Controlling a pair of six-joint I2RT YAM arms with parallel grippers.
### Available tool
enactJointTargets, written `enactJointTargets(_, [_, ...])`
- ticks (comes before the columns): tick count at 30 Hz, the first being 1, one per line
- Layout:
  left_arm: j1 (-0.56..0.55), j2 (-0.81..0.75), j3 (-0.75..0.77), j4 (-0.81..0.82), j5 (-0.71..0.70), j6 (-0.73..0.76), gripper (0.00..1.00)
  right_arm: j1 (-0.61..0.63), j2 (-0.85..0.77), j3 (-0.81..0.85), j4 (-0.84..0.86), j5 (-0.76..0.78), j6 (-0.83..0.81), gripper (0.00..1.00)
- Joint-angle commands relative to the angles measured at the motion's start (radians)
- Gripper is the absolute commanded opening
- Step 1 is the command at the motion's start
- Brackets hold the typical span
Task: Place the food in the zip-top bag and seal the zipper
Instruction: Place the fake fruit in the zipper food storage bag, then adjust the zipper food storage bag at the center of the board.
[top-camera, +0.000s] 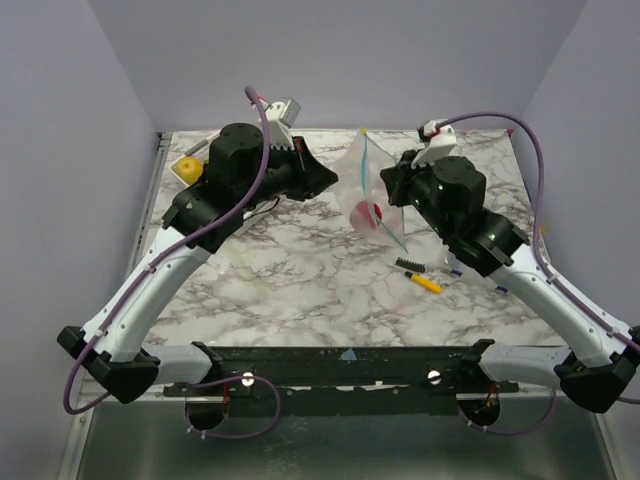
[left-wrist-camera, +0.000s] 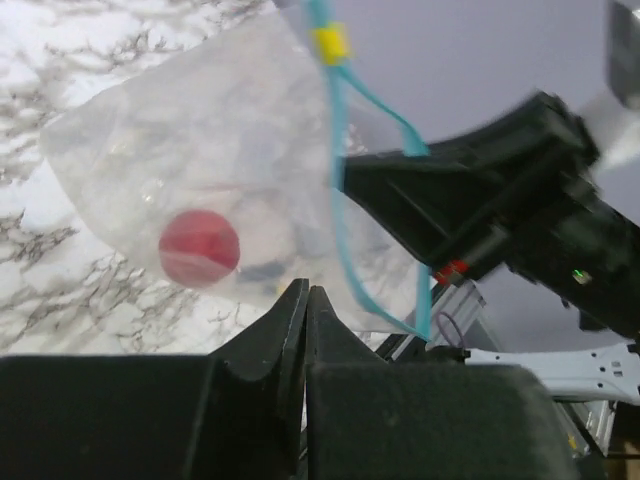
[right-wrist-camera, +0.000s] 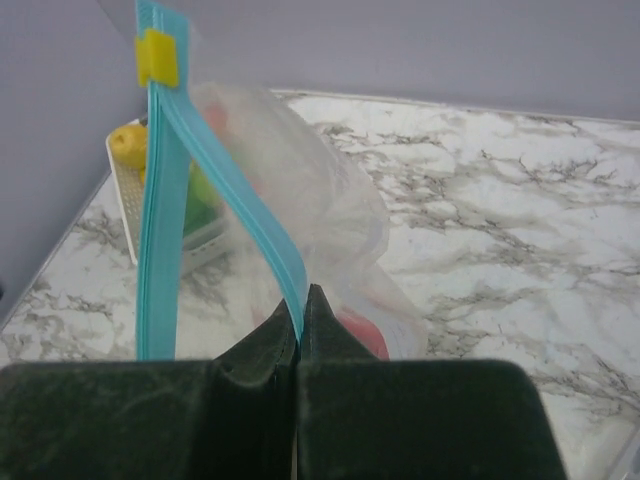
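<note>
Plain lilac walls (top-camera: 340, 60) enclose a white marble-patterned table (top-camera: 300, 290), seemingly evenly lit.

basket (right-wrist-camera: 126, 205) half hidden behind zipper (right-wrist-camera: 158, 240), apple (left-wrist-camera: 199, 247) blurred thru bag (left-wrist-camera: 120, 130)

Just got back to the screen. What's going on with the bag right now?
The right claw is shut on the light-blue zipper, holding the zip-top bag up off the marble table. The left claw is shut right at the bag's edge; whether it pinches plastic is unclear. A red apple sits inside. The zipper's strips gape apart, with the yellow slider at one end. A yellow piece and a green piece lie in the white basket.
</note>
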Motion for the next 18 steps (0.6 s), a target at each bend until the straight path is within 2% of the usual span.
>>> enactJointTargets(1, [0.084, 0.178, -0.076, -0.126, 0.066, -0.068, 0.00, 0.003, -0.004, -0.222, 0.157, 0.040, -0.008, 0.00])
enactJointTargets(3, [0.066, 0.120, -0.165, -0.043, 0.079, -0.073, 0.00, 0.003, 0.059, -0.213, 0.119, 0.060, 0.008, 0.01])
enactJointTargets(4, [0.053, 0.069, -0.216, 0.031, 0.090, -0.082, 0.11, 0.003, 0.083, -0.199, 0.104, 0.049, 0.006, 0.01])
enactJointTargets(7, [0.014, -0.031, -0.341, 0.202, 0.100, -0.082, 0.55, 0.003, 0.114, -0.163, 0.073, -0.003, 0.000, 0.01])
enactJointTargets(9, [-0.005, -0.050, -0.360, 0.213, 0.045, -0.062, 0.69, 0.004, 0.110, -0.150, 0.055, -0.026, 0.010, 0.01])
enactJointTargets(14, [-0.048, -0.012, -0.358, 0.213, 0.025, -0.071, 0.80, 0.003, 0.088, -0.144, 0.043, -0.049, 0.036, 0.01])
enactJointTargets(18, [-0.076, 0.052, -0.289, 0.193, 0.008, -0.064, 0.82, 0.004, 0.083, -0.130, 0.027, -0.057, 0.051, 0.01])
